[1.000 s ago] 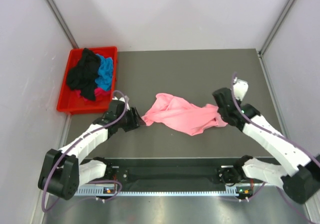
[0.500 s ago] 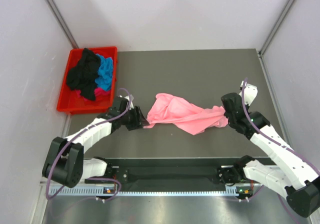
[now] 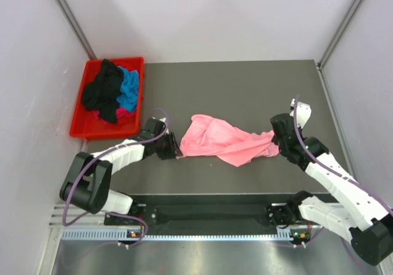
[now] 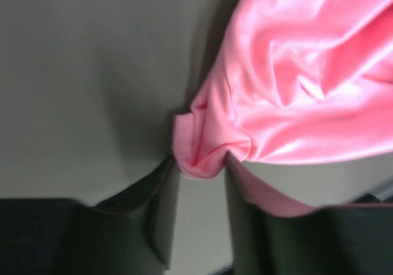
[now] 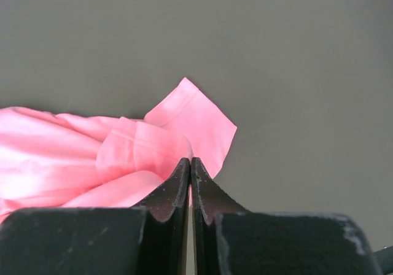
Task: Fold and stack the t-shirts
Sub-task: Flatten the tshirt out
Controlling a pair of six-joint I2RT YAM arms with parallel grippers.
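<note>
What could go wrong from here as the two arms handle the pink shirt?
1. The left gripper stands open around only a small bunched fold of the pink t-shirt; closing might miss it or catch several layers.
2. The right gripper pinches a thin edge, which could slip under pull.

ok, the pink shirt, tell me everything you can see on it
The pink t-shirt is soft, slightly shiny light pink cloth, crumpled and unfolded, lying stretched left to right on the table. No sleeves or collar can be made out. The right gripper is shut on its right end, where a flat flap sticks out. At its left end a bunched corner sits between the open fingers of the left gripper.
</note>
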